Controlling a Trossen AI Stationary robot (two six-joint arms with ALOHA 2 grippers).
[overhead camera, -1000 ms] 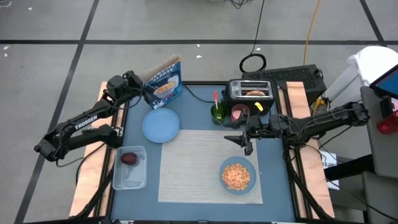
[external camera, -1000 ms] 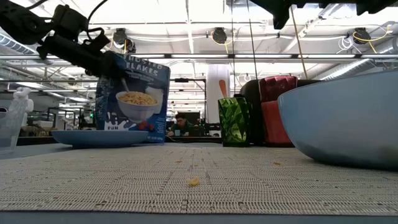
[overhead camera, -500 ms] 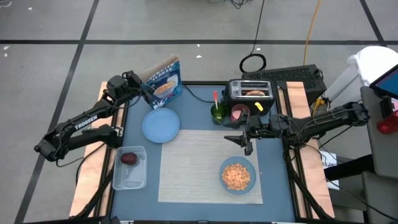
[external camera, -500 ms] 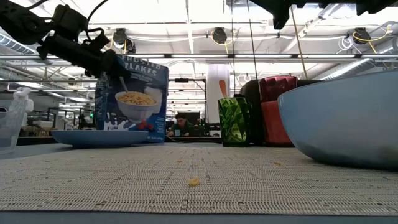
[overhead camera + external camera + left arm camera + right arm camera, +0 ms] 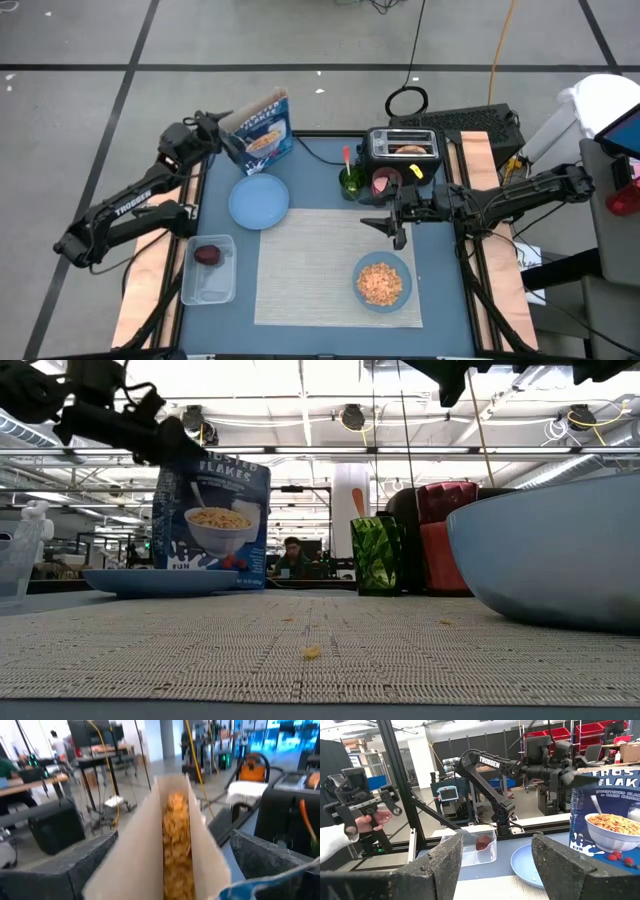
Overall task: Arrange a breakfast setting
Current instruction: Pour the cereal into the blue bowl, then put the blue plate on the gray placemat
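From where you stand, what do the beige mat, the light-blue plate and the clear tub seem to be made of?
The beige rectangular placemat looks woven, fibre or vinyl: the low view shows a ribbed weave. The light-blue round plate seems plastic or glazed ceramic, smooth and evenly coloured; I can't tell which. The clear rectangular tub looks like thin plastic, since the table shows through its walls.

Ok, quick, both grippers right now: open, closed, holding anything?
Left gripper: open, fingers either side of the cereal box top, not clamping it.
Right gripper: open, empty, above the placemat.
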